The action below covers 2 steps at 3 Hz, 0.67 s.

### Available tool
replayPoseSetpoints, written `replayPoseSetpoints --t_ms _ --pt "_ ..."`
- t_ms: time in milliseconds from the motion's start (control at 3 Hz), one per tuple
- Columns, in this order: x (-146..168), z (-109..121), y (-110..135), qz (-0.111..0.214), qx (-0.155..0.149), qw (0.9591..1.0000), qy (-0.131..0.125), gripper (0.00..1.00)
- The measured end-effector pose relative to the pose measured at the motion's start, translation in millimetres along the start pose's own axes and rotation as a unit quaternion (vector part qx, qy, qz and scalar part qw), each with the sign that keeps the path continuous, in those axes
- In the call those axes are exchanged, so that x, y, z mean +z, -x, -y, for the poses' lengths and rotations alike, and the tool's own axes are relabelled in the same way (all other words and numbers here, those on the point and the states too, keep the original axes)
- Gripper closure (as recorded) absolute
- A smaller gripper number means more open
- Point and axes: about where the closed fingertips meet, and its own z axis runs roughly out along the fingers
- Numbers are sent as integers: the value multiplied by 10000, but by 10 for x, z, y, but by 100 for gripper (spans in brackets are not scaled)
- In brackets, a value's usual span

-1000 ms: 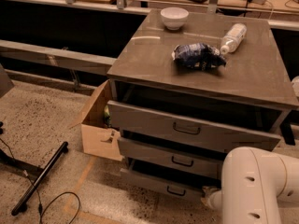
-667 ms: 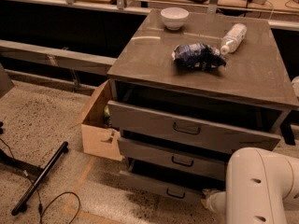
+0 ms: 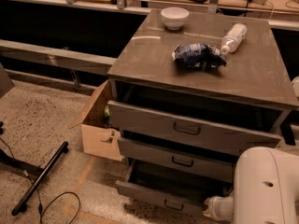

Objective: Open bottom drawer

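The grey cabinet [image 3: 196, 73] has three drawers. The bottom drawer [image 3: 149, 194], with the shallowest front and a small dark handle [image 3: 174, 205], stands pulled out well past the two above it, and its dark inside shows. The middle drawer [image 3: 154, 153] and the tall top drawer [image 3: 154, 122] stand slightly out. My white arm [image 3: 266, 185] fills the lower right. My gripper [image 3: 211, 208] is at the arm's end, by the right end of the bottom drawer's front, and its jaws stick out to the left of the arm.
On the cabinet top are a white bowl [image 3: 174, 17], a dark crumpled bag [image 3: 196, 56] and a lying plastic bottle [image 3: 233, 37]. An open cardboard box [image 3: 96, 134] stands against the cabinet's left side. A black bar and cable [image 3: 39, 178] lie on the floor at the left.
The bottom drawer has slid further out toward the camera. My arm has drawn back to the right and down with it.
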Motion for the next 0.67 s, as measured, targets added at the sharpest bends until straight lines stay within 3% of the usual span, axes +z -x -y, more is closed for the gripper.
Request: replayPoseSetpoints --t_ms 667 --pt "-145 87 110 68 -57 10000 12 59"
